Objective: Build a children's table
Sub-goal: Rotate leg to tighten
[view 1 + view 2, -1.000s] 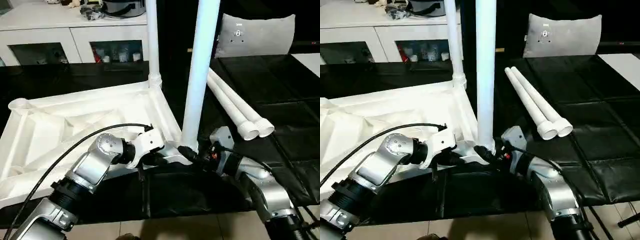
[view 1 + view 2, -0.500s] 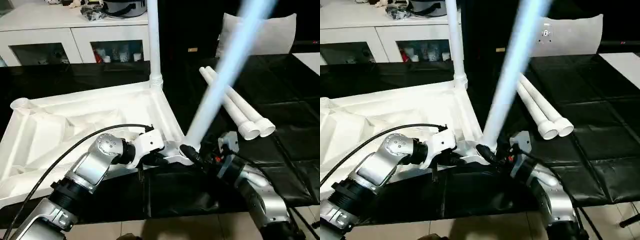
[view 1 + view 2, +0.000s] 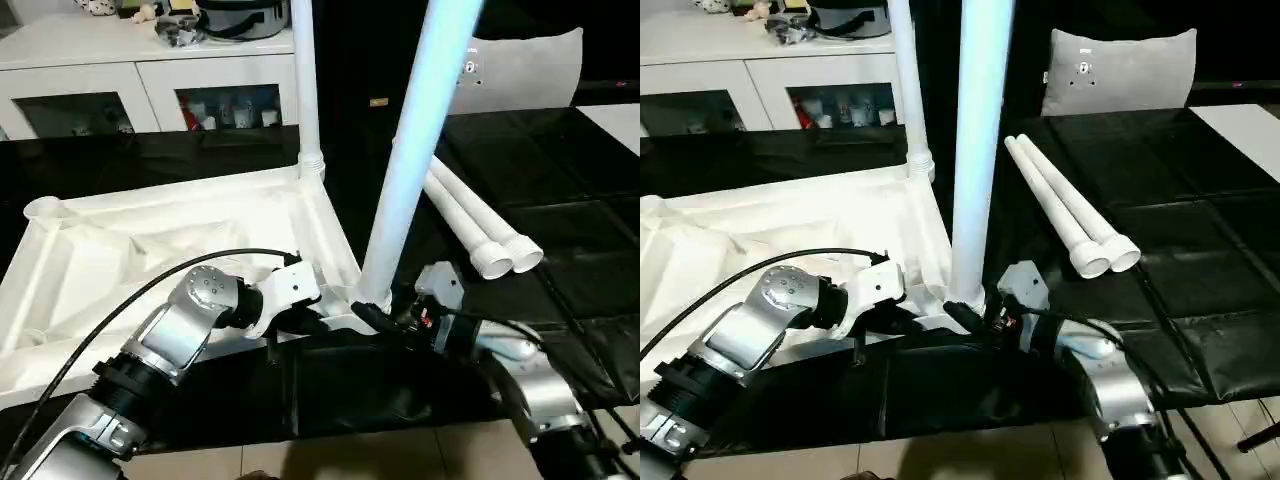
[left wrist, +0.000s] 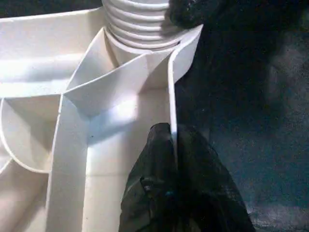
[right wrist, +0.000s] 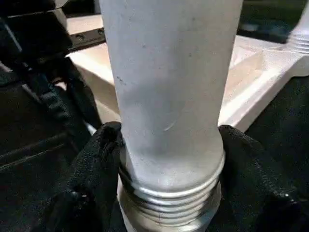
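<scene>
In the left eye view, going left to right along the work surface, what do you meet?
Upturned tabletop → left gripper pinched on its near edge → leg held at its base by the right gripper → two loose legs lying side by side.

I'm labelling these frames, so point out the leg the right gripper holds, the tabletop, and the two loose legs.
Held leg (image 3: 405, 190), left eye view: mid shaft.
Tabletop (image 3: 110, 240), left eye view: ribbed underside.
Two loose legs (image 3: 1055, 200), right eye view: shaft of the nearer one.
</scene>
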Robot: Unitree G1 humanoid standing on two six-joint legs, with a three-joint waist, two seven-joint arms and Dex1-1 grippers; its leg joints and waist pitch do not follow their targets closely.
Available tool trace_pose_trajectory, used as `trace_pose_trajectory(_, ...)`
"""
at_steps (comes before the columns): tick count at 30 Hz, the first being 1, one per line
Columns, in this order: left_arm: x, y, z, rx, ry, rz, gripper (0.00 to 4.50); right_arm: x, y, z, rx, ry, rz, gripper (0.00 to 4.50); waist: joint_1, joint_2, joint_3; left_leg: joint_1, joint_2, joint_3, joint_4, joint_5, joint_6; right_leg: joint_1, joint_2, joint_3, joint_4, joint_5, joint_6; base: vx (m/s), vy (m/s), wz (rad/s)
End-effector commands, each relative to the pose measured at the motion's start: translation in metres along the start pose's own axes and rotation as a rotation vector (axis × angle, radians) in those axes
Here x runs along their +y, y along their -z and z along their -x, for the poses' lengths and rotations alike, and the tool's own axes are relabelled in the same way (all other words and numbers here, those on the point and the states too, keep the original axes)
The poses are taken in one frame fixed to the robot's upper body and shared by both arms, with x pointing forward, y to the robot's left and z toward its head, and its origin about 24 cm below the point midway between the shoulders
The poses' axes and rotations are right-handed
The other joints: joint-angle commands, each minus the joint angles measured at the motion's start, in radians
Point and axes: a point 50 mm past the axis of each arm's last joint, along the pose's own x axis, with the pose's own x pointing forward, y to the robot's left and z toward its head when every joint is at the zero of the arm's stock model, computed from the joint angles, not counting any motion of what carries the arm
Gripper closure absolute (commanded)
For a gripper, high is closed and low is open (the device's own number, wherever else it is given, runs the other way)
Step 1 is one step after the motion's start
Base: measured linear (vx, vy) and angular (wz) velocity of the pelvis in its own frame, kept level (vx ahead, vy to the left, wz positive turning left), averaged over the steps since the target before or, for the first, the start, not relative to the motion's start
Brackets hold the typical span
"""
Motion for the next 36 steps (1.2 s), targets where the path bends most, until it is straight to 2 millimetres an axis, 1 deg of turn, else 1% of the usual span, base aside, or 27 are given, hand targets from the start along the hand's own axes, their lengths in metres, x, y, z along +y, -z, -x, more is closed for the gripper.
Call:
trace_pose_trajectory(1, 0.005, -0.020, 0.012, -0.031, 0.029, -0.107, 4.50, 0.012, 0.047, 0.014, 0.227, -0.047, -0.173, 1.83, -0.004, 0.001, -0.056, 0.027, 0.054, -0.032, -0.080, -0.338, 0.020, 0.025, -0.079, 0.041, -0.088, -0.278, -0.205, 0.000, 0.000, 0.00)
trace_pose_trajectory(3, 0.006, -0.020, 0.013, -0.027, 0.037, -0.111, 4.50, 0.012, 0.048, 0.015, 0.233, -0.054, -0.185, 1.83, -0.003, 0.001, -0.056, 0.028, 0.055, -0.031, -0.080, -0.344, 0.018, 0.023, -0.079, 0.041, -0.089, -0.282, -0.206, 0.000, 0.000, 0.00)
trace_pose_trajectory(5, 0.008, -0.020, 0.015, -0.018, 0.037, -0.120, 4.50, 0.013, 0.051, 0.015, 0.244, -0.053, -0.201, 1.83, -0.003, 0.010, -0.055, 0.029, 0.055, -0.033, -0.082, -0.357, 0.010, 0.022, -0.078, 0.040, -0.088, -0.285, -0.206, 0.000, 0.000, 0.00)
trace_pose_trajectory(7, 0.009, -0.020, 0.016, -0.015, 0.039, -0.122, 4.50, 0.013, 0.052, 0.015, 0.247, -0.054, -0.204, 1.83, -0.004, 0.005, -0.055, 0.029, 0.055, -0.032, -0.083, -0.369, 0.004, 0.022, -0.078, 0.040, -0.090, -0.291, -0.206, 0.000, 0.000, 0.00)
trace_pose_trajectory(8, 0.011, -0.020, 0.017, -0.011, 0.046, -0.126, 4.50, 0.013, 0.053, 0.015, 0.252, -0.054, -0.206, 1.83, -0.003, 0.019, -0.055, 0.031, 0.053, -0.034, -0.083, -0.381, -0.002, 0.021, -0.079, 0.040, -0.091, -0.298, -0.204, 0.000, 0.000, 0.00)
trace_pose_trajectory(9, 0.011, -0.021, 0.018, -0.009, 0.051, -0.129, 4.50, 0.013, 0.054, 0.015, 0.254, -0.053, -0.206, 1.83, -0.005, 0.013, -0.055, 0.030, 0.054, -0.033, -0.084, -0.386, -0.004, 0.022, -0.078, 0.040, -0.092, -0.296, -0.203, 0.000, 0.000, 0.00)
trace_pose_trajectory(10, 0.012, -0.021, 0.019, -0.007, 0.056, -0.130, 4.50, 0.013, 0.054, 0.015, 0.255, -0.053, -0.208, 1.83, -0.004, 0.017, -0.056, 0.030, 0.054, -0.035, -0.085, -0.389, -0.008, 0.023, -0.079, 0.039, -0.089, -0.287, -0.207, 0.000, 0.000, 0.00)
trace_pose_trajectory(11, 0.012, -0.021, 0.019, -0.006, 0.058, -0.130, 4.50, 0.012, 0.053, 0.014, 0.255, -0.053, -0.209, 1.83, -0.005, 0.014, -0.055, 0.030, 0.054, -0.034, -0.084, -0.393, -0.008, 0.023, -0.079, 0.040, -0.090, -0.285, -0.210, 0.000, 0.000, 0.00)
trace_pose_trajectory(12, 0.013, -0.020, 0.020, -0.005, 0.060, -0.130, 4.50, 0.011, 0.052, 0.014, 0.253, -0.049, -0.206, 1.83, -0.004, 0.024, -0.055, 0.031, 0.053, -0.036, -0.085, -0.398, -0.010, 0.023, -0.079, 0.039, -0.088, -0.286, -0.210, 0.000, 0.000, 0.00)
trace_pose_trajectory(13, 0.014, -0.020, 0.020, -0.004, 0.060, -0.129, 4.50, 0.010, 0.051, 0.013, 0.252, -0.046, -0.203, 1.83, -0.007, 0.018, -0.055, 0.031, 0.053, -0.035, -0.085, -0.405, -0.011, 0.022, -0.078, 0.039, -0.090, -0.290, -0.209, 0.000, 0.000, 0.00)
trace_pose_trajectory(16, 0.014, -0.019, 0.021, -0.002, 0.062, -0.124, 4.50, 0.010, 0.049, 0.012, 0.249, -0.052, -0.195, 1.83, -0.007, 0.021, -0.054, 0.032, 0.054, -0.036, -0.086, -0.412, -0.013, 0.022, -0.080, 0.039, -0.092, -0.307, -0.208, 0.000, 0.000, 0.00)
trace_pose_trajectory(18, 0.016, -0.016, 0.020, -0.002, 0.049, -0.104, 4.50, 0.011, 0.048, 0.010, 0.246, -0.056, -0.190, 1.83, -0.008, 0.020, -0.053, 0.032, 0.054, -0.037, -0.087, -0.425, -0.016, 0.020, -0.079, 0.039, -0.092, -0.317, -0.206, 0.000, 0.000, 0.00)
trace_pose_trajectory(19, 0.016, -0.016, 0.020, -0.005, 0.041, -0.095, 4.50, 0.011, 0.048, 0.009, 0.243, -0.055, -0.191, 1.83, -0.009, 0.017, -0.052, 0.033, 0.055, -0.037, -0.088, -0.427, -0.016, 0.019, -0.079, 0.040, -0.092, -0.318, -0.205, 0.000, 0.000, 0.00)
trace_pose_trajectory(21, 0.017, -0.015, 0.020, -0.010, 0.024, -0.077, 4.50, 0.012, 0.048, 0.008, 0.236, -0.046, -0.194, 1.83, -0.009, 0.018, -0.052, 0.032, 0.055, -0.036, -0.088, -0.428, -0.017, 0.020, -0.080, 0.040, -0.092, -0.319, -0.205, 0.000, 0.000, 0.00)
trace_pose_trajectory(22, 0.017, -0.015, 0.017, -0.032, -0.015, -0.029, 4.50, 0.013, 0.049, 0.005, 0.227, 0.004, -0.208, 1.83, -0.011, 0.005, -0.049, 0.032, 0.055, -0.034, -0.089, -0.427, -0.013, 0.018, -0.079, 0.041, -0.094, -0.334, -0.202, 0.000, 0.000, 0.00)
trace_pose_trajectory(23, 0.017, -0.015, 0.016, -0.039, -0.029, -0.012, 4.50, 0.014, 0.050, 0.003, 0.225, 0.027, -0.213, 1.83, -0.010, 0.011, -0.047, 0.033, 0.055, -0.036, -0.090, -0.431, -0.016, 0.015, -0.082, 0.042, -0.095, -0.358, -0.199, 0.000, 0.000, 0.00)
trace_pose_trajectory(24, 0.017, -0.016, 0.015, -0.048, -0.050, 0.010, 4.50, 0.013, 0.051, 0.001, 0.220, 0.066, -0.224, 1.83, -0.012, 0.011, -0.045, 0.033, 0.055, -0.036, -0.090, -0.440, -0.019, 0.014, -0.082, 0.041, -0.097, -0.379, -0.194, 0.000, 0.000, 0.00)
trace_pose_trajectory(25, 0.016, -0.018, 0.010, -0.069, -0.094, 0.060, 4.50, 0.013, 0.052, -0.004, 0.208, 0.152, -0.253, 1.83, -0.014, 0.003, -0.043, 0.036, 0.055, -0.036, -0.090, -0.451, -0.027, 0.010, -0.084, 0.043, -0.098, -0.418, -0.186, 0.000, 0.000, 0.00)
trace_pose_trajectory(26, 0.016, -0.019, 0.009, -0.074, -0.104, 0.071, 4.50, 0.012, 0.053, -0.005, 0.204, 0.170, -0.262, 1.83, -0.017, 0.004, -0.040, 0.039, 0.053, -0.038, -0.090, -0.472, -0.036, 0.004, -0.085, 0.042, -0.104, -0.475, -0.173, 0.000, 0.000, 0.00)
trace_pose_trajectory(27, 0.016, -0.020, 0.008, -0.081, -0.114, 0.083, 4.50, 0.012, 0.053, -0.007, 0.200, 0.190, -0.271, 1.83, -0.018, 0.004, -0.040, 0.041, 0.052, -0.041, -0.090, -0.484, -0.038, 0.004, -0.086, 0.040, -0.108, -0.505, -0.161, 0.000, 0.000, 0.00)
trace_pose_trajectory(28, 0.015, -0.026, 0.000, -0.112, -0.174, 0.148, 4.50, 0.010, 0.053, -0.016, 0.183, 0.291, -0.310, 1.83, -0.021, -0.008, -0.039, 0.040, 0.052, -0.042, -0.090, -0.492, -0.037, 0.002, -0.086, 0.042, -0.113, -0.543, -0.142, 0.000, 0.000, 0.00)
trace_pose_trajectory(29, 0.014, -0.032, -0.008, -0.135, -0.215, 0.193, 4.50, 0.007, 0.053, -0.023, 0.174, 0.366, -0.334, 1.83, -0.028, -0.002, -0.036, 0.040, 0.052, -0.045, -0.089, -0.508, -0.048, -0.003, -0.089, 0.041, -0.113, -0.572, -0.138, 0.000, 0.000, 0.00)
trace_pose_trajectory(31, 0.011, -0.042, -0.019, -0.164, -0.264, 0.248, 4.50, 0.003, 0.052, -0.035, 0.169, 0.454, -0.362, 1.83, -0.042, -0.002, -0.033, 0.042, 0.047, -0.052, -0.090, -0.545, -0.057, -0.005, -0.087, 0.031, -0.120, -0.616, -0.115, 0.000, 0.000, 0.00)
trace_pose_trajectory(32, 0.008, -0.050, -0.027, -0.186, -0.285, 0.277, 4.50, 0.000, 0.050, -0.043, 0.168, 0.500, -0.380, 1.83, -0.053, -0.007, -0.034, 0.037, 0.046, -0.055, -0.092, -0.560, -0.055, -0.001, -0.085, 0.026, -0.121, -0.619, -0.104, 0.000, 0.000, 0.00)
trace_pose_trajectory(33, 0.007, -0.054, -0.032, -0.198, -0.293, 0.291, 4.50, -0.001, 0.049, -0.047, 0.167, 0.522, -0.391, 1.83, -0.056, -0.008, -0.035, 0.035, 0.047, -0.056, -0.093, -0.561, -0.055, 0.001, -0.086, 0.025, -0.120, -0.612, -0.102, 0.000, 0.000, 0.00)
trace_pose_trajectory(34, 0.003, -0.064, -0.040, -0.220, -0.308, 0.320, 4.50, -0.004, 0.046, -0.056, 0.164, 0.567, -0.417, 1.83, -0.069, -0.008, -0.036, 0.035, 0.045, -0.058, -0.093, -0.582, -0.052, -0.002, -0.086, 0.020, -0.126, -0.594, -0.105, 0.000, 0.000, 0.00)
trace_pose_trajectory(36, 0.001, -0.070, -0.044, -0.234, -0.319, 0.335, 4.50, -0.004, 0.044, -0.062, 0.178, 0.585, -0.418, 1.83, -0.075, -0.004, -0.035, 0.032, 0.044, -0.061, -0.094, -0.593, -0.048, 0.001, -0.086, 0.016, -0.130, -0.587, -0.099, 0.000, 0.000, 0.00)
